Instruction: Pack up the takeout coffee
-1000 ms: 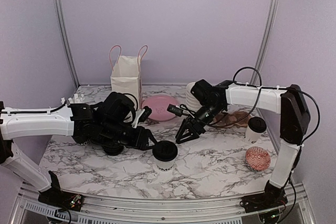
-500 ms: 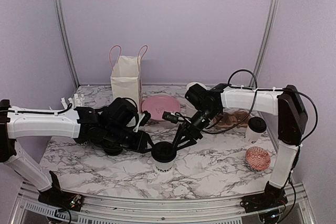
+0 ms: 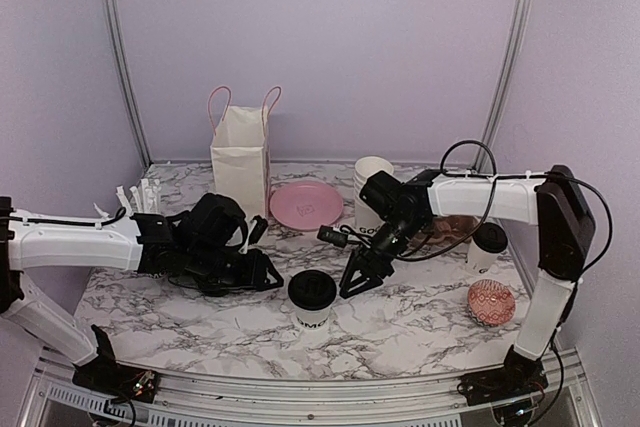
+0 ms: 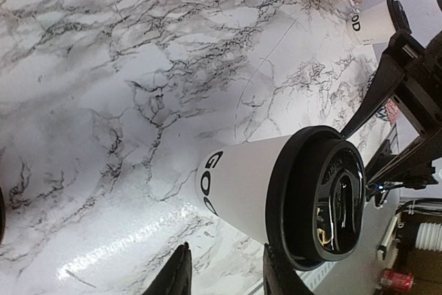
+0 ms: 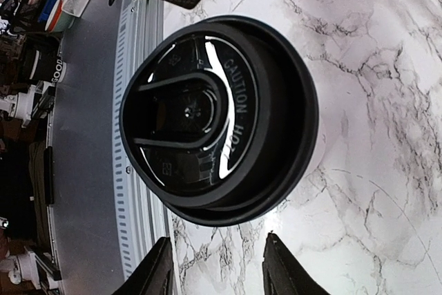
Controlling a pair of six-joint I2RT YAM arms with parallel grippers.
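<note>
A white paper coffee cup with a black lid (image 3: 313, 296) stands upright at the front middle of the marble table. It fills the left wrist view (image 4: 276, 195) and the right wrist view (image 5: 217, 119). My left gripper (image 3: 268, 277) is open and empty just left of it, not touching. My right gripper (image 3: 358, 279) is open and empty just right of it, not touching. A second lidded coffee cup (image 3: 488, 244) stands at the right side; it also shows in the left wrist view (image 4: 373, 22). The white paper bag with pink handles (image 3: 241, 150) stands open at the back left.
A pink plate (image 3: 307, 205) lies behind the cup. A stack of white cups (image 3: 372, 184) stands at the back middle. A cup of wrapped straws (image 3: 143, 197) is at the far left. A red patterned bowl (image 3: 491, 302) sits front right, and brown paper (image 3: 452, 227) lies behind my right arm.
My right gripper has moved lower, just right of the cup's lid. My left gripper has drawn back left and lower. The cup has not moved.
</note>
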